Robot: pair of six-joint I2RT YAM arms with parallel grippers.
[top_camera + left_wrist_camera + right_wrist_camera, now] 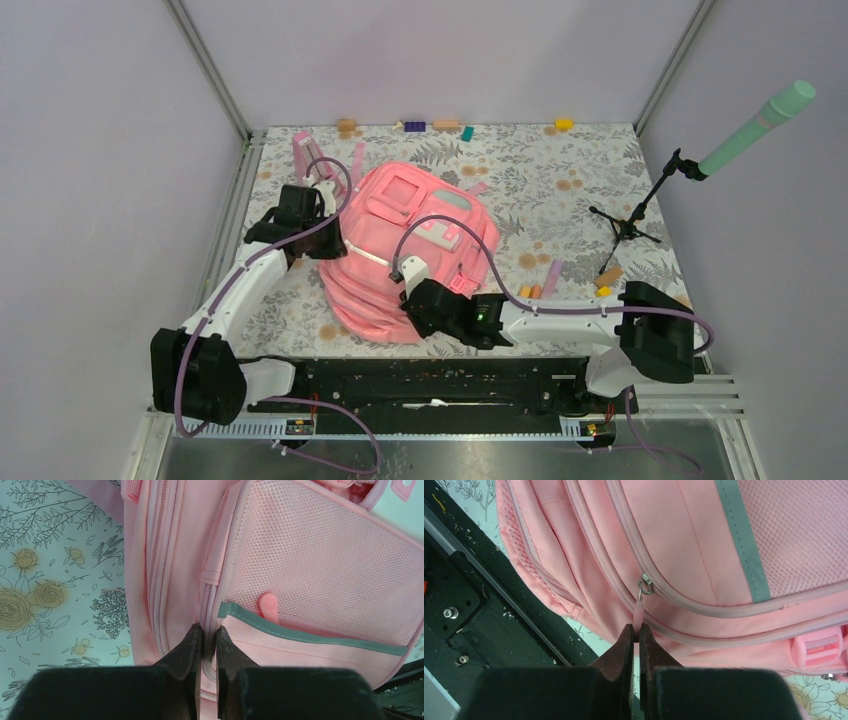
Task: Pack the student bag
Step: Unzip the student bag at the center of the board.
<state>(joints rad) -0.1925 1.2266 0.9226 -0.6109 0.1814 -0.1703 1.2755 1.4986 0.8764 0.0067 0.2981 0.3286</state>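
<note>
We see the student bag (410,250) lying on the floral table (580,180), a little left of the middle of the top view. Its front pockets face up and one end lies near the arms' bases.

The left gripper (325,200) sits at the bag's upper-left edge. In the left wrist view its fingers (186,647) are pressed almost together at the bottom centre of the frame. They pinch a pink seam of the bag, just beside the mesh pocket (320,565). A grey trim band (310,632) crosses that pocket, and a small pink tab (270,607) shows just above the band.

The right gripper (410,272) is at the bag's lower middle in the top view. In the right wrist view its fingers pinch the pink zipper pull (639,612), which hangs from a metal slider (646,586) on a curved zip line. A pink buckle (819,647) sits at the lower right of that frame.

In the top view, small coloured blocks (440,126) line the far edge of the table. A pink stand (303,152) is at the upper left, near the left gripper. A mint-green tube (760,128) on a black tripod (625,225) stands at the right.
</note>
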